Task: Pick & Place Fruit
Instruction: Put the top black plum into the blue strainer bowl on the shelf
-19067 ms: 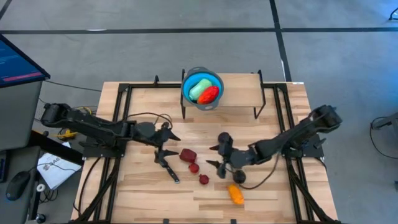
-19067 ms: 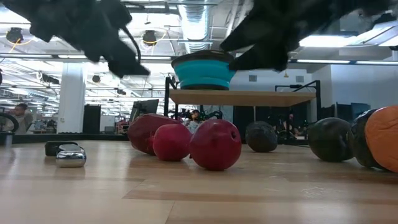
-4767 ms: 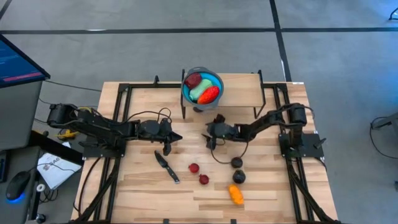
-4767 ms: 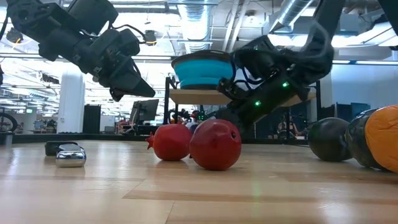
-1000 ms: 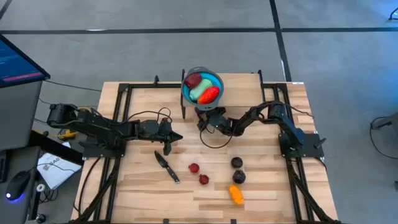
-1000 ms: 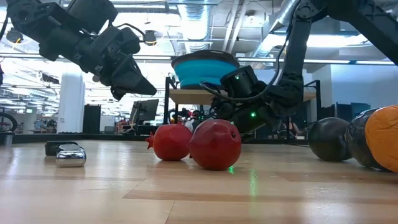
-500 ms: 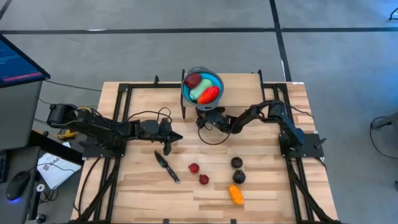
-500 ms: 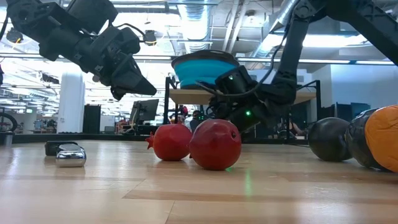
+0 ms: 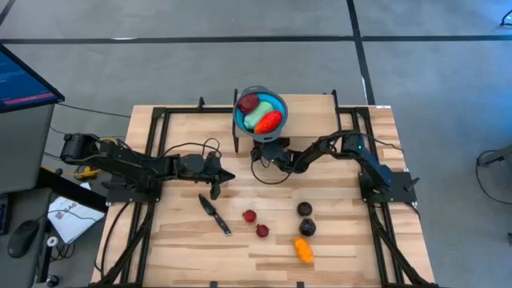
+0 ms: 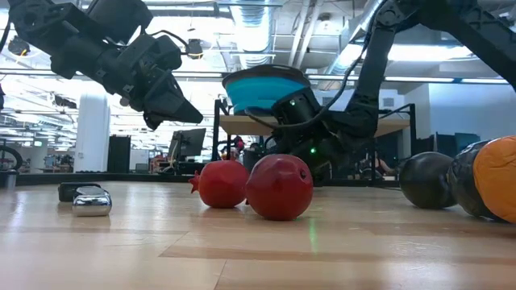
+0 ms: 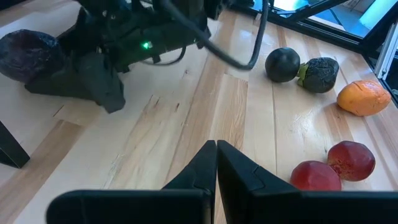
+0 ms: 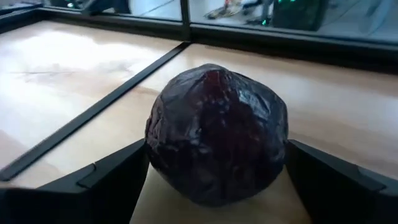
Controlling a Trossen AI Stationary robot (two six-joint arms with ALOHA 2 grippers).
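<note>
The right gripper [image 9: 260, 154] is reaching under the shelf holding the blue bowl [image 9: 259, 114], its fingers spread wide around a dark purple fruit [image 12: 216, 134] — not yet clamped. The left gripper [image 9: 216, 182] is hanging clenched and empty beside the knife [image 9: 214, 214].

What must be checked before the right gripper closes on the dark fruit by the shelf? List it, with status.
1. Right gripper open: ok.
2. Dark fruit between its fingers: ok.
3. Fruit gripped: not ok, not yet closed.
4. Left gripper out of the way: ok, shut, apart, near the knife.
5. Room in the blue bowl: cannot tell; three pieces already inside.
</note>
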